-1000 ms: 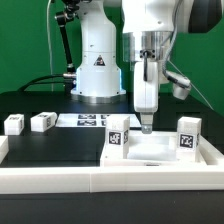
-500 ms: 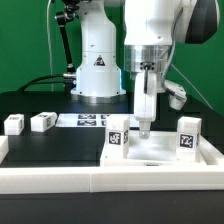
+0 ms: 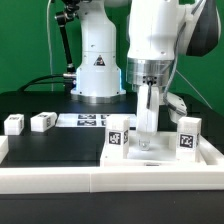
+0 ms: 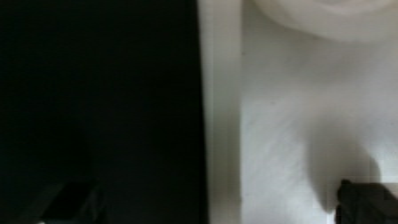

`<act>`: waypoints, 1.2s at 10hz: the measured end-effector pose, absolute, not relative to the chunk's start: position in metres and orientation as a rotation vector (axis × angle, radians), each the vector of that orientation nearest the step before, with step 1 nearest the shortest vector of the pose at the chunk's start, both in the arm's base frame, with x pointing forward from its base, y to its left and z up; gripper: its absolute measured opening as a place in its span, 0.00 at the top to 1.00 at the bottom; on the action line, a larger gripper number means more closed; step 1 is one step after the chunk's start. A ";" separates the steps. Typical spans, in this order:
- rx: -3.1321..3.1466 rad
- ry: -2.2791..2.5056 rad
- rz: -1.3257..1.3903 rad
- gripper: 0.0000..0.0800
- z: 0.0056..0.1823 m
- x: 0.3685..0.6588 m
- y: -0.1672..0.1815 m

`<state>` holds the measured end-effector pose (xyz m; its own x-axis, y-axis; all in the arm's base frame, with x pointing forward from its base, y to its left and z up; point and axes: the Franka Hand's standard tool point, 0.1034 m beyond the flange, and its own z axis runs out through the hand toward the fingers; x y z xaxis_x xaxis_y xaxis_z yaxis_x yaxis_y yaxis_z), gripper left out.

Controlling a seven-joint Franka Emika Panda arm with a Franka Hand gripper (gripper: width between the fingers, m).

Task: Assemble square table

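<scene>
Black bench point(image 3: 60, 145): gripper point(image 3: 147, 132) low over the slab point(image 3: 165, 153).
Jaws wide, empty; the slab's edge lies straight below, between the fingertips point(image 4: 356, 196), running across their closing line.

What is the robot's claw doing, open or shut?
Open. The wrist view shows the gripper with fingertips far apart, holding nothing, over the square table.

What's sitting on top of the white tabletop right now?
On the tabletop, one leg stands upright at the exterior view's left and a second leg at its right. The open end effector hangs between them, hiding the slab behind it; contact cannot be told.
</scene>
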<state>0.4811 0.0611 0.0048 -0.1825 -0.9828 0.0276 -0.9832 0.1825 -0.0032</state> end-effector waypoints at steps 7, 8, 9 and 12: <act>1.998 -2.402 0.040 0.93 0.005 0.482 0.060; 1.998 -2.402 0.040 0.93 0.005 0.482 0.060; 1.998 -2.402 0.040 0.93 0.005 0.482 0.060; 2.065 -2.345 0.042 0.93 0.006 0.483 0.057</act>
<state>0.4835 0.0565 0.0062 -0.1268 -0.9915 0.0302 -0.9919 0.1266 -0.0093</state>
